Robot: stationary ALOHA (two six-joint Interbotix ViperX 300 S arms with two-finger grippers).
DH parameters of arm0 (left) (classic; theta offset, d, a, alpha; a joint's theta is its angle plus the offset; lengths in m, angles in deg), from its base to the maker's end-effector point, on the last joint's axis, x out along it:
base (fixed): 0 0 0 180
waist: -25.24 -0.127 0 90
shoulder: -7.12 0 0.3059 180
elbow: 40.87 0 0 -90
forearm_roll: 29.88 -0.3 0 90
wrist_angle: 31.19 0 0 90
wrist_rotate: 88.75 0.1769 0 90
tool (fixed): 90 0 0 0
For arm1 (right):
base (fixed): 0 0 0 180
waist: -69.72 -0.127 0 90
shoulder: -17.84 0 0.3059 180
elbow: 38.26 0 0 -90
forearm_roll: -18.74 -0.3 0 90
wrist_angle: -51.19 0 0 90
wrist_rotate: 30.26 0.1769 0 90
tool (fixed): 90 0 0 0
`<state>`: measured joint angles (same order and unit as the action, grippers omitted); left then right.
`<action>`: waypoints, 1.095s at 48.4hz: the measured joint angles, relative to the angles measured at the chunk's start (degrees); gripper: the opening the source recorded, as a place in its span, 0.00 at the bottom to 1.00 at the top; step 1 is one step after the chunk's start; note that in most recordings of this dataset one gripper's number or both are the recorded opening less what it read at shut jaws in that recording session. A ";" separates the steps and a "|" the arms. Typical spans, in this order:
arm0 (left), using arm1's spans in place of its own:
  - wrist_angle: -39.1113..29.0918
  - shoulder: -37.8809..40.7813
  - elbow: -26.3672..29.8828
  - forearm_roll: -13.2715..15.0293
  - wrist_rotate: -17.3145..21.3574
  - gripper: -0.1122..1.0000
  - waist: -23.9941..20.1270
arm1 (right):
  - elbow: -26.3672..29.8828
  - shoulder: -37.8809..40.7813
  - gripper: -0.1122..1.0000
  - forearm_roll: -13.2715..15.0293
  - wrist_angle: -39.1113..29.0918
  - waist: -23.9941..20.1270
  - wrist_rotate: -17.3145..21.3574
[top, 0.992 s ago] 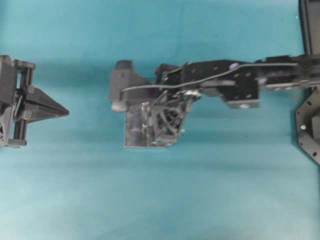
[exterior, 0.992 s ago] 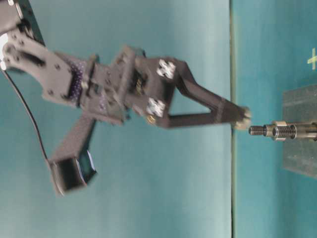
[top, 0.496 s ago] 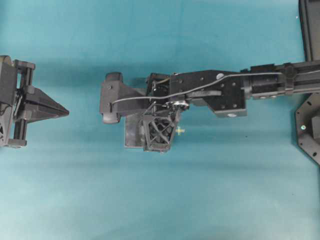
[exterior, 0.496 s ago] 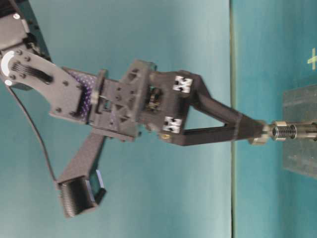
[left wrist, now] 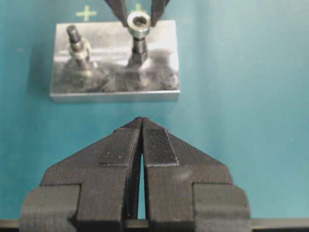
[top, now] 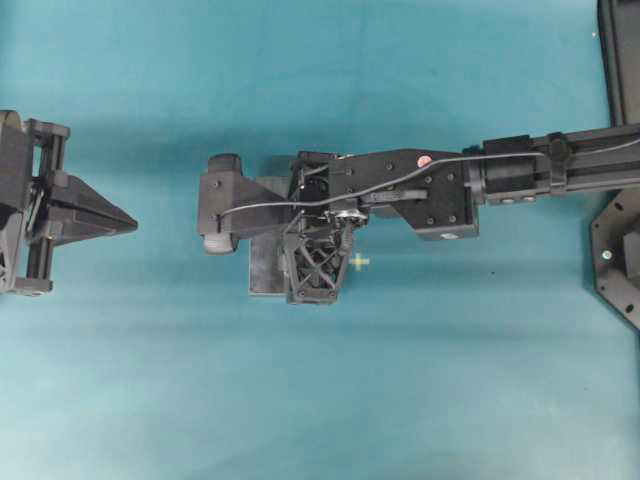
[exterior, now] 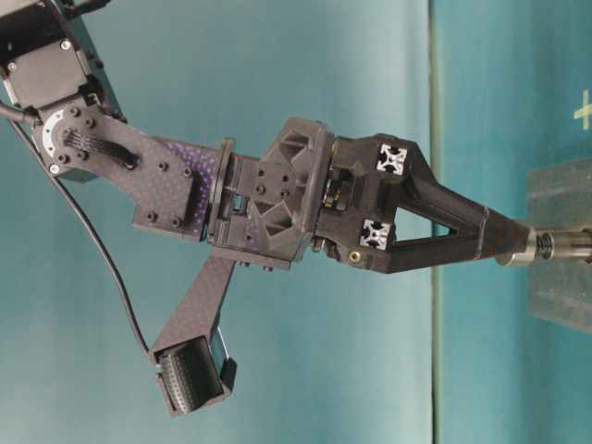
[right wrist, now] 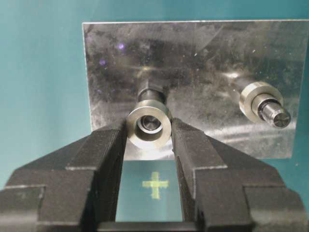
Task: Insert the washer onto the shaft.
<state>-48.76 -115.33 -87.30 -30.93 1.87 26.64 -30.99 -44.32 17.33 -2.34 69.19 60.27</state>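
Observation:
My right gripper [right wrist: 149,126] is shut on the steel washer [right wrist: 145,140], one pad on each side of its rim. The washer is held over the nearer shaft [right wrist: 151,91] of the metal base plate [right wrist: 203,63], and the shaft's tip shows inside its hole. In the table-level view the fingertips [exterior: 504,242] cover the shaft's end, with the shaft [exterior: 566,246] beyond. From overhead the right gripper [top: 316,262] hides most of the plate [top: 262,272]. My left gripper [top: 130,222] is shut and empty, far left of the plate; the left wrist view also shows it [left wrist: 141,120].
A second shaft [right wrist: 266,104] with a collar on it stands on the same plate, also seen in the left wrist view [left wrist: 77,42]. A yellow cross mark [top: 360,261] lies on the teal table beside the plate. Black hardware [top: 620,250] stands at the right edge.
My right gripper has come down toward the plate with the washer. The washer went from just off the shaft's threaded tip to around it. The left arm has not moved.

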 measured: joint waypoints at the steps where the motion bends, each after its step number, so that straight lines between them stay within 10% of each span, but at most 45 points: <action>1: 0.00 0.00 0.09 0.09 0.00 0.10 -0.09 | 0.00 0.00 0.41 0.00 0.18 -0.09 0.00; 22: 0.00 -0.09 0.00 0.09 0.00 0.10 -0.09 | 0.00 0.26 0.42 0.00 0.00 0.00 0.00; 33: 0.00 -0.09 0.09 0.09 0.00 0.10 0.00 | 0.44 1.41 0.85 0.00 -0.26 0.00 0.00; 53: 0.00 -0.09 0.00 0.09 0.00 0.10 0.00 | 2.55 3.34 0.82 -1.49 -0.53 -0.88 -0.09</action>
<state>-48.76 -115.42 -87.30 -30.85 1.87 26.64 -28.44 -40.98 15.84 -2.87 68.31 60.18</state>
